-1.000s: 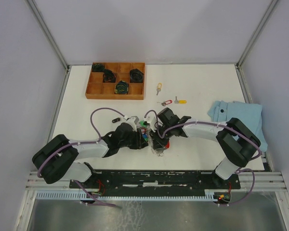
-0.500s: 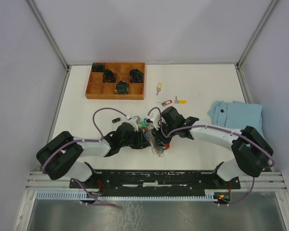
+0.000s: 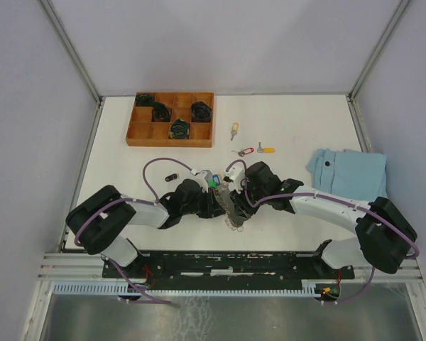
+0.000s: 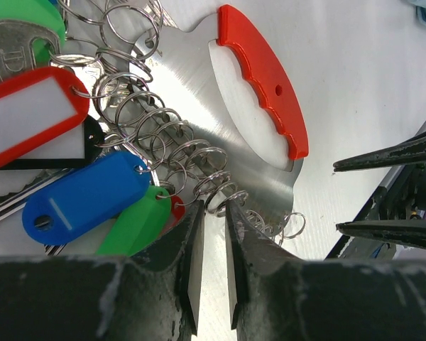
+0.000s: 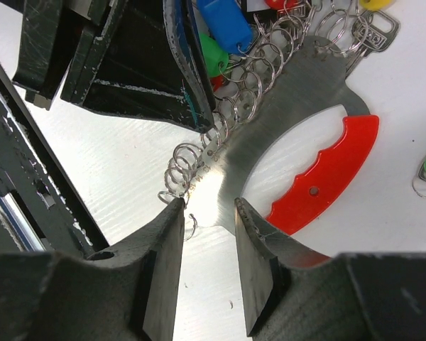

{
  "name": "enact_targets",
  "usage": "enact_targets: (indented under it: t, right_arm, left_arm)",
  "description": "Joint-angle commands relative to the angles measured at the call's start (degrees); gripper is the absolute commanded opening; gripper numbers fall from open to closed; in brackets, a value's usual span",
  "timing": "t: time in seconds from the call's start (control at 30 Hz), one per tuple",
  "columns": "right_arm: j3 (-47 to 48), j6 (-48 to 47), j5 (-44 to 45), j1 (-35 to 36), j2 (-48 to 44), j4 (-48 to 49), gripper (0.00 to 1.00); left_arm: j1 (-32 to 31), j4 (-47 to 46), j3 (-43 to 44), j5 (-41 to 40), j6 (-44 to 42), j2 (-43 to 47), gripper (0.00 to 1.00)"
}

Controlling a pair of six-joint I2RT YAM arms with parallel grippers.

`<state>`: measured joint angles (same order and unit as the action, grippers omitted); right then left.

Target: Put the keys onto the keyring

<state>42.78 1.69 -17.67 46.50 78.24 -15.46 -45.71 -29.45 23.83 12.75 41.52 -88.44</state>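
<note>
Top external: three keys (image 3: 245,151) lie loose on the tabletop (image 3: 305,121) at one o'clock from the keyring (image 3: 231,207), so they are not threaded yet. Left wrist: the left end effector (image 4: 213,209) looks clenched on the keyring's wire coil (image 4: 163,135). Right wrist: the right end effector (image 5: 207,206) is released, straddling the tip of the steel plate (image 5: 284,121).

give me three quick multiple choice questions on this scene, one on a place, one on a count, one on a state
1. Where does the blue cloth lie?
A) by the table's right edge
B) at its far left corner
C) at its near left corner

2. How many loose keys lie away from the keyring?
A) one
B) three
C) six

3. How is the left gripper?
A) wide open in the air
B) holding the cloth
C) closed down on a wire ring of the keyring

Answers:
1 A, the top view shows it at the right edge.
2 B, three tagged keys lie apart mid-table.
3 C, the left wrist view shows a ring between its narrowed fingers.
</note>
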Motion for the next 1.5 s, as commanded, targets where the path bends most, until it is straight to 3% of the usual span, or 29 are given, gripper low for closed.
enact_targets:
  t: [0.0,0.93,1.47]
  right_arm:
    - [-0.29,0.77,1.30,0.26,-2.02,2.70,0.43]
    - [-0.91,0.76,1.61,0.31,-3.42,2.72,0.43]
    - [-1.26,0.90,1.32,0.30,-3.70,2.81,0.43]
  left_arm:
    - [0.08,0.22,0.24,1.24,-0.07,-1.08,0.24]
    - [-0.06,-5.01,0.16,4.60,0.90,1.29,0.30]
    - [-0.02,-4.78,2.30,4.54,1.00,-1.75,0.29]
